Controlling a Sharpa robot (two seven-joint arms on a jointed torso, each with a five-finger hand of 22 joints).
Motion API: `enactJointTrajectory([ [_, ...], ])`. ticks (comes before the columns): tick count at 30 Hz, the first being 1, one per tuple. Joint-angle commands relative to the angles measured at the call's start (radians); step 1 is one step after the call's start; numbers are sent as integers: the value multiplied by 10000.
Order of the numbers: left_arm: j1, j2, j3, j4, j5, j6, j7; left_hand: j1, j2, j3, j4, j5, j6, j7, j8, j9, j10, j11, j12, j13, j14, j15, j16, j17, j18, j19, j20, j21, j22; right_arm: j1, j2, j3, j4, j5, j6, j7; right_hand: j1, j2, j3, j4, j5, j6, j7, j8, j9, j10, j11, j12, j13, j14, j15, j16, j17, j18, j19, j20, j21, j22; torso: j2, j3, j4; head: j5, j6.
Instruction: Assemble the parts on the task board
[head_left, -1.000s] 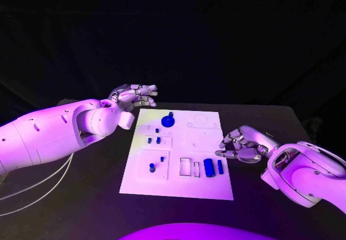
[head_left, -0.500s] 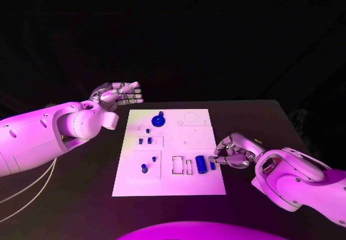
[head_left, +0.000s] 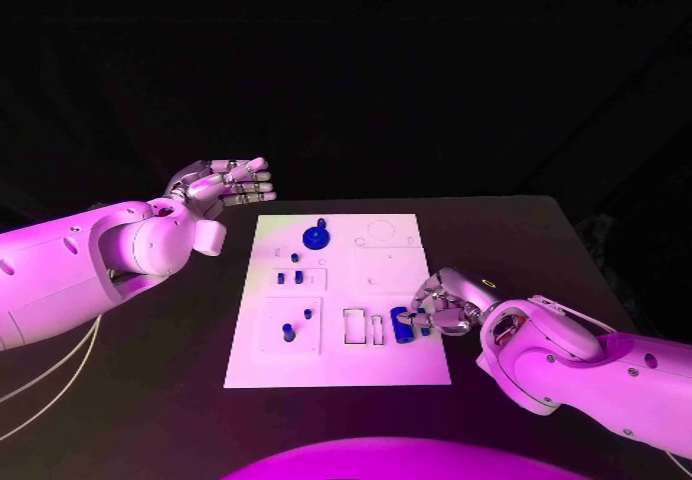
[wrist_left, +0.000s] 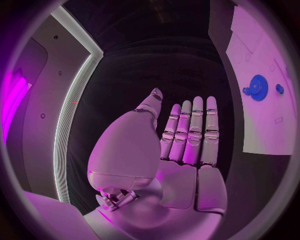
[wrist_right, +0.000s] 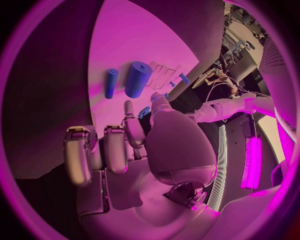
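The white task board (head_left: 382, 275) lies in the middle of the table. A blue gear (head_left: 317, 237) (wrist_left: 257, 87) sits near its far edge, with small blue pegs (head_left: 290, 279) below it and a blue piece (head_left: 289, 334) in the near-left recess. A large blue cylinder (head_left: 401, 325) (wrist_right: 137, 79) and a thin one (wrist_right: 111, 82) lie near the board's right edge. My right hand (head_left: 440, 305) (wrist_right: 119, 150) hovers just beside them, fingers bent and apart, holding nothing. My left hand (head_left: 224, 182) (wrist_left: 187, 135) is raised beyond the board's far-left corner, flat, fingers straight, empty.
Two empty rectangular slots (head_left: 364, 327) sit left of the large cylinder. A round outline (head_left: 381, 232) marks the board's far-right corner. Bare black table (head_left: 519, 250) surrounds the board. White cables (head_left: 43, 385) trail at the near left.
The camera has shifted. My right hand has moved left to the board's right edge, next to the cylinders. My left hand has drawn a little away from the board and kept its fingers about as they were.
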Motion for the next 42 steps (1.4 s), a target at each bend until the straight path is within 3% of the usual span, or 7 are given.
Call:
enactJointTrajectory([
  [1,4,-46,6,78,121,157,189,108,34,-57,2,-54,-16,80,-50,-10,63,2,-56,-12,68,-10,-42,-6,142,70,7,-39,-14,-68,108,1,-86,-281,134,-202,7,48,-58,-1,15,-72,8,60,19,52,-17,12,-7,625,-66,41,393,-90,832,11,6,2467,-2,-20,29,14,-25],
  [14,0,-185,-1,307,112,267,171,149,83,-64,-6,-54,-4,74,-46,-8,90,-2,-68,-22,124,-14,-96,-6,141,128,-2,-78,-53,-210,375,2,-309,-444,631,-493,10,-45,-493,313,-490,-101,5,115,153,-12,-12,-84,-32,609,-61,17,354,-80,811,18,-37,2454,-14,-50,88,-30,-77],
  [26,0,-254,-3,415,112,361,108,154,88,-68,-8,-54,-3,73,-46,-8,93,-3,-72,-24,132,-15,-108,-6,141,138,-4,-86,-60,-334,574,2,-365,-1107,1286,-1081,-95,-88,-749,346,-875,-60,-23,203,265,-12,-34,-112,-13,598,-74,-8,317,-80,810,11,-36,2454,0,-64,138,-10,-153],
  [33,0,-268,-3,428,112,401,67,153,87,-74,-7,-54,-5,75,-48,-8,92,-2,-75,-26,134,-14,-116,-7,140,142,-5,-92,-65,-454,777,2,-494,-1248,1396,-1222,-64,-75,-764,336,-898,-25,-39,239,294,2,-45,-102,5,600,-81,-2,330,-82,814,8,-28,2457,-4,-75,151,-20,-185],
  [42,1,-278,-4,439,112,453,1,151,83,-93,-6,-55,-16,83,-55,-11,85,4,-89,-33,137,-10,-146,-11,138,154,-5,-112,-82,-501,865,1,-564,-1402,1374,-1381,201,112,-787,304,-443,15,-82,358,422,53,-86,-76,76,609,-116,18,372,-90,828,-24,8,2467,-11,-83,179,-31,-186],
])
